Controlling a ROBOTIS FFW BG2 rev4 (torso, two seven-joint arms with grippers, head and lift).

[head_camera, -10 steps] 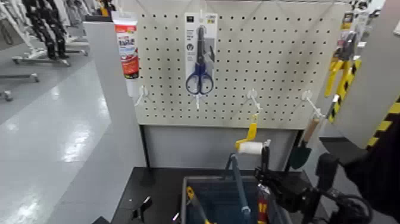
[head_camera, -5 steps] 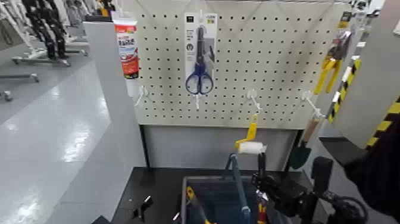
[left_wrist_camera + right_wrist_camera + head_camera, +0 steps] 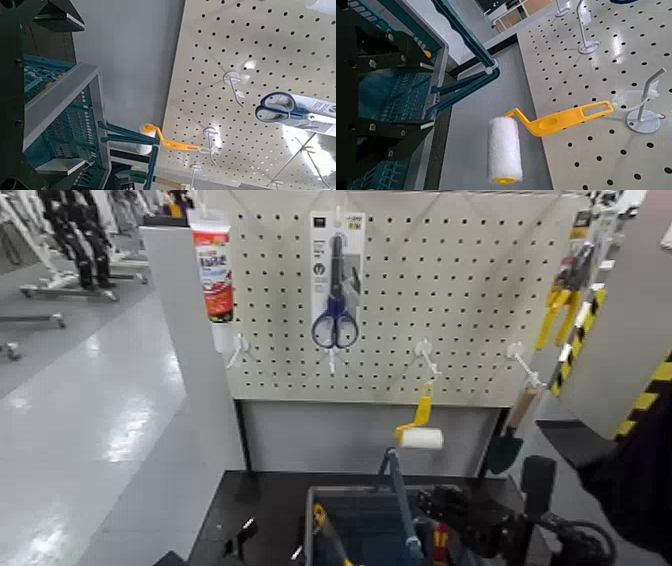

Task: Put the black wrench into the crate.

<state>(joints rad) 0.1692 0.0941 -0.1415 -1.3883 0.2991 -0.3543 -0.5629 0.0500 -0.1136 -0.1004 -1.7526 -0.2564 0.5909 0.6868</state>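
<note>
A: Quick q, where's the R gripper [image 3: 428, 506]?
B: At the R side of the crate [image 3: 345, 490], by the raised handle [image 3: 402, 500], below the paint roller [image 3: 422, 438]. Fingers open, jaws apart in the R wrist view, gap empty.
A: And the L gripper [image 3: 82, 93]?
B: Parked low, L of the crate. Fingers open too, nothing btwn them.
A: Black wrench loc?
B: Can't ID it in any view. Can't confirm it's in the crate either; arm + handle block part of the inside.
A: What's visible in there?
B: Yellow/black tool [image 3: 330, 528] leaning at the L side, red tool [image 3: 440, 540] on the R, near the R gripper. Crate's on the black desk [image 3: 250, 487], in front of the pegboard [image 3: 270, 310].
A: Board contents?
B: L to R: red/white tube [image 3: 213, 272], blue-handled scissors [image 3: 336, 305] on a card, roller w/ yellow handle on its hook, trowel [image 3: 507, 445] hanging at the far R. Roller's apart from the R gripper.
</note>
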